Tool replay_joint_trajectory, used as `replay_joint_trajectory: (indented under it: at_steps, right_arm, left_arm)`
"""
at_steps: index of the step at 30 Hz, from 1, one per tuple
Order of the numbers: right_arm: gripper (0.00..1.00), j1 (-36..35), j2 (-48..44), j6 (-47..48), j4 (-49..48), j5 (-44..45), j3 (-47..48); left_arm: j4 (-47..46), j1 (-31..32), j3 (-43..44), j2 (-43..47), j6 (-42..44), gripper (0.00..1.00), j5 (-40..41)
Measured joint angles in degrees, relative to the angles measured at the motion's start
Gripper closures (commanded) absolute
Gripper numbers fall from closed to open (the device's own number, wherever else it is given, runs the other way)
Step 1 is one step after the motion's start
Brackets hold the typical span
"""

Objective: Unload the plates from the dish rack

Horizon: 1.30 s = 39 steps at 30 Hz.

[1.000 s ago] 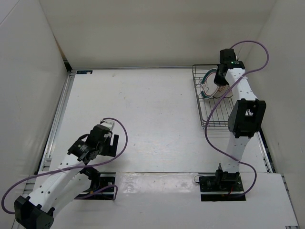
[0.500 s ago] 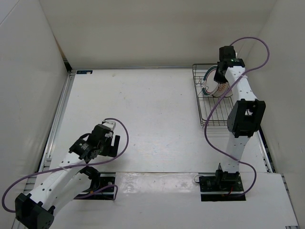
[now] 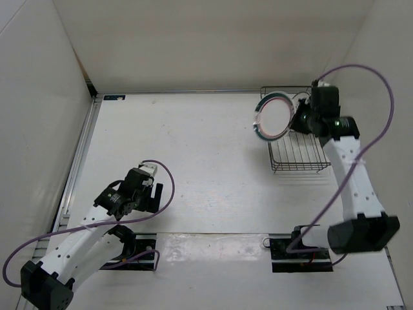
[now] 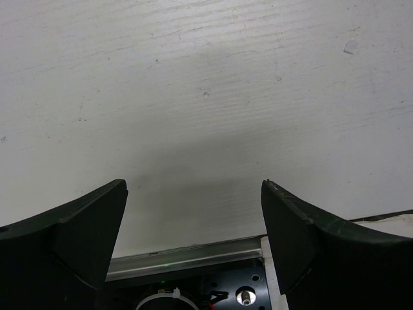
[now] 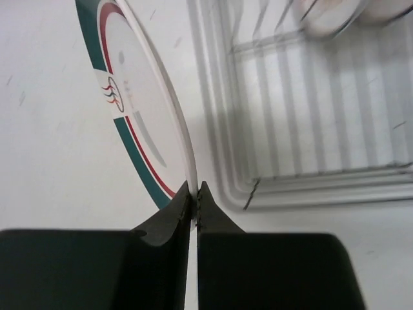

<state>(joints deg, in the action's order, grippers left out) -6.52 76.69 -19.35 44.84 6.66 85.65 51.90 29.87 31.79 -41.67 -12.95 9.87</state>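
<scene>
A white plate with a teal-and-pink ringed rim [image 3: 273, 116] hangs on edge in the air, just left of the dish rack [image 3: 295, 155]. My right gripper [image 3: 298, 120] is shut on its rim. In the right wrist view the fingertips pinch the plate [image 5: 139, 110] at its lower edge, my right gripper [image 5: 195, 194] closed tight on it. The rack [image 5: 303, 187] lies to the right below, and two more plates [image 5: 329, 16] show blurred at its far end. My left gripper [image 3: 147, 188] stands open near the left front over bare table, and the left wrist view shows that gripper [image 4: 193, 219] with nothing in it.
White walls [image 3: 39, 97] enclose the table on the left, back and right. A metal rail [image 3: 79, 161] runs along the left side. The arm bases' black mounts [image 3: 303, 248] and purple cables [image 3: 164, 187] sit at the near edge. The left mount [image 4: 193, 290] shows under the left fingers.
My right gripper closed on the ringed plate in the rack and lifted it out to the left. The right arm swung up and out. The left arm barely moved.
</scene>
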Motion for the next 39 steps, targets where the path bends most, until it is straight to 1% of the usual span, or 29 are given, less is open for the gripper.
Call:
replay_joint_trajectory:
  at_steps: [2, 4, 7, 10, 13, 15, 19, 22, 24, 28, 31, 33, 34, 36, 37, 39]
  right_arm:
    - [1.0, -1.9, -6.0, -2.4, -1.0, -5.6, -8.0]
    - [1.0, -4.2, -8.4, -5.2, -1.4, -11.0, -13.5]
    - [1.0, -9.0, -7.0, -10.6, -4.7, -16.9, -19.7]
    - [1.0, -16.6, -5.0, -15.4, -9.6, -18.8, -25.9]
    - [1.0, -23.3, -0.3, -19.5, -13.0, -19.6, -28.5]
    - [1.0, -27.6, 5.1, -21.9, -15.4, -19.5, -27.6]
    - [1.0, -34.6, 17.1, -24.3, -17.8, -18.1, -21.9]
    - [1.0, -37.7, 21.9, -25.7, -19.7, -18.1, -18.0]
    - [0.99, -38.5, 24.4, -26.6, -21.2, -18.4, -15.6]
    - [0.79, -38.6, 29.8, -28.3, -24.5, -19.6, -12.1]
    - [0.75, -38.5, 32.3, -28.2, -24.6, -19.7, -11.1]
    - [0.75, -38.4, 32.5, -28.2, -24.0, -19.9, -11.1]
    - [0.66, -38.4, 32.4, -28.2, -23.7, -20.0, -10.9]
    - [0.64, -38.2, 32.5, -27.5, -21.6, -19.8, -9.6]
    - [0.56, -38.1, 32.4, -27.0, -20.3, -19.8, -8.7]
    - [0.56, -37.7, 32.3, -25.8, -18.1, -19.3, -6.6]
  left_arm:
    - [0.0, 0.0, 0.0, 0.0, 0.0, 0.04, 0.0]
    - [0.0, 0.0, 0.0, -0.2, 0.0, 0.04, 0.0]
    - [0.0, 0.0, 0.0, -0.6, 0.0, 0.04, 0.0]
    - [0.0, 0.0, 0.0, -0.9, -0.1, 0.04, 0.0]
    - [0.0, 0.0, 0.0, -0.9, -0.2, 0.04, 0.1]
    - [0.0, 0.0, 0.0, -0.9, -0.2, 0.04, 0.1]
    - [0.2, 0.0, 0.2, -0.9, -0.2, 0.04, 0.1]
    - [0.4, 0.0, 0.2, -0.6, -0.2, 0.04, 0.2]
    - [0.3, 0.0, 0.2, -0.5, -0.2, 0.04, 0.2]
    - [0.4, 0.0, 0.2, -0.5, -0.2, 0.04, 0.2]
    - [0.4, 0.0, 0.2, -0.5, -0.2, 0.04, 0.2]
    - [0.4, 0.0, 0.2, -0.5, -0.2, 0.04, 0.2]
    - [0.4, 0.0, 0.2, -0.5, -0.2, 0.04, 0.2]
    - [0.4, 0.0, 0.2, -0.5, -0.2, 0.04, 0.2]
    - [0.4, 0.0, 0.2, -0.4, -0.2, 0.04, 0.2]
    - [0.4, 0.0, 0.2, -0.4, -0.2, 0.04, 0.2]
